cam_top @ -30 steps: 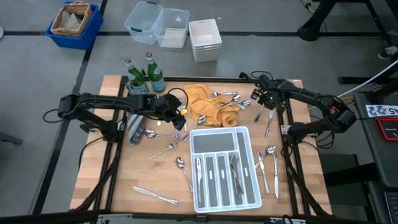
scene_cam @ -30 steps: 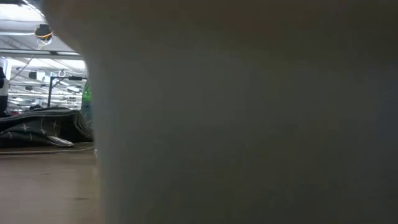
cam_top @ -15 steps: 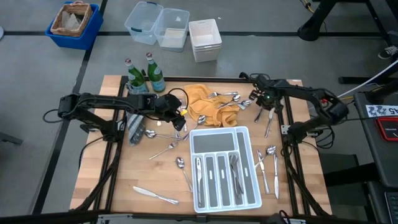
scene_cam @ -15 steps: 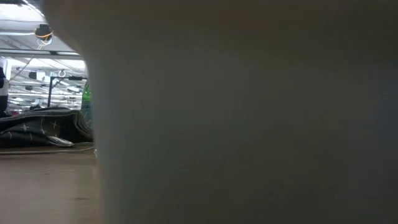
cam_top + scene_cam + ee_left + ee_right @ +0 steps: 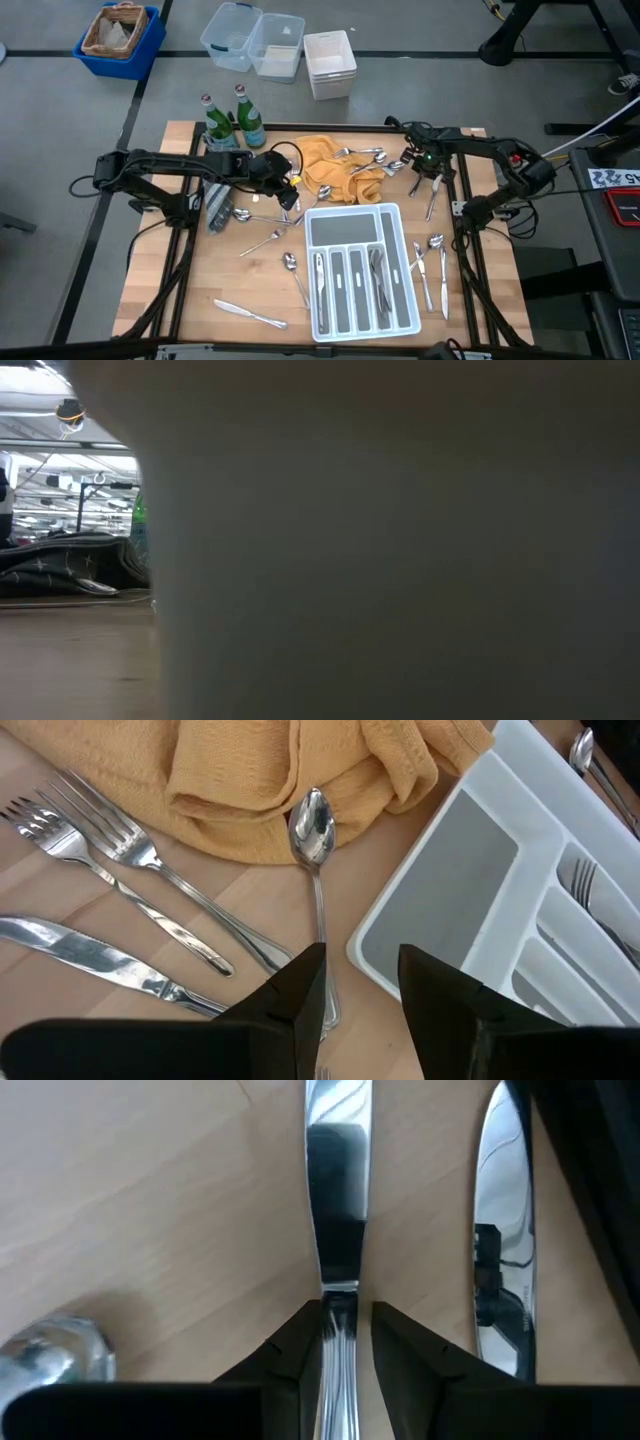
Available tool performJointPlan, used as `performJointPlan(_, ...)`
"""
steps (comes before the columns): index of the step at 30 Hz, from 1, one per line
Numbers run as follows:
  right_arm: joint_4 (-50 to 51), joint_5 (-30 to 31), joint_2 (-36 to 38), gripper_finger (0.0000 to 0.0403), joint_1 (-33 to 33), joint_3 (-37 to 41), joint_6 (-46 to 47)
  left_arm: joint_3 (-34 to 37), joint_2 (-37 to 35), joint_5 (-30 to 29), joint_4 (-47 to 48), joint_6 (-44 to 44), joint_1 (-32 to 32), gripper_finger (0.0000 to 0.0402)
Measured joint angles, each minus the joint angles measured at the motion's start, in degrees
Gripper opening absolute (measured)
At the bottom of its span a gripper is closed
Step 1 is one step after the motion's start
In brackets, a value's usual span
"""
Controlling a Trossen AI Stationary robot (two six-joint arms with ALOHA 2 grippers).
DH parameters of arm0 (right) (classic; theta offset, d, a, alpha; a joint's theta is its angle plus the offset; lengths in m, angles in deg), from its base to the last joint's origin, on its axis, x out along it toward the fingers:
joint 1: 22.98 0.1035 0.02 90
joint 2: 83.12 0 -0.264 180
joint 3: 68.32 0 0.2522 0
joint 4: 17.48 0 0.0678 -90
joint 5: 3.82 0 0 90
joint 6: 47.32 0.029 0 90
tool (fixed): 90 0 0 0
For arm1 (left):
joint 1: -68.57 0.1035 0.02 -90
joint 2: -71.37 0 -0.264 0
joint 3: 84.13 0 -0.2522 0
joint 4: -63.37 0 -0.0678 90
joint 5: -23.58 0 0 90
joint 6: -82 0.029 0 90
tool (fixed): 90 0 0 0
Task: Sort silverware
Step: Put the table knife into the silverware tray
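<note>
Silverware lies scattered over the wooden table around a white tray (image 5: 398,300) that holds a few pieces. My right gripper (image 5: 346,1342) is at the far right and points down. It is open, with one finger on each side of a table knife (image 5: 337,1200), (image 5: 432,198), where the blade meets the handle. A second knife (image 5: 498,1230) lies flat beside the first. My left gripper (image 5: 360,995) hovers open over a spoon (image 5: 314,820) whose bowl rests on the edge of a yellow cloth (image 5: 280,780). Two forks (image 5: 120,850) and a knife (image 5: 90,955) lie next to that spoon.
Two green bottles (image 5: 228,122) stand at the far left of the table. A dark frame rail (image 5: 462,200) runs close beside my right gripper. More spoons lie on the cloth (image 5: 335,165). Plastic bins (image 5: 250,40) stand beyond the far edge. Something pale blocks most of the low view.
My right gripper has come down toward the knife at the far right and shifted slightly toward the table's near edge. Its fingers now stand around the knife. The silverware has not moved.
</note>
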Motion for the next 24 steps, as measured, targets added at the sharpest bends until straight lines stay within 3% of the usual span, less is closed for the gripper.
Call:
performJointPlan(9,0.3,-1.4,-2.7,0.0087,0.0,-0.2,0.0,0.0,0.0,0.0,0.1,0.0,0.0,0.0116)
performJointPlan(18,0.1,-1.6,-2.8,0.0022,0.1,-0.2,-3.3,0.0,0.0,0.0,0.3,0.0,0.0,0.0116)
performJointPlan(24,0.3,-2.2,-3.0,0.0034,0.1,-0.4,-4.0,0.0,0.0,0.0,0.2,0.0,0.0,0.0116)
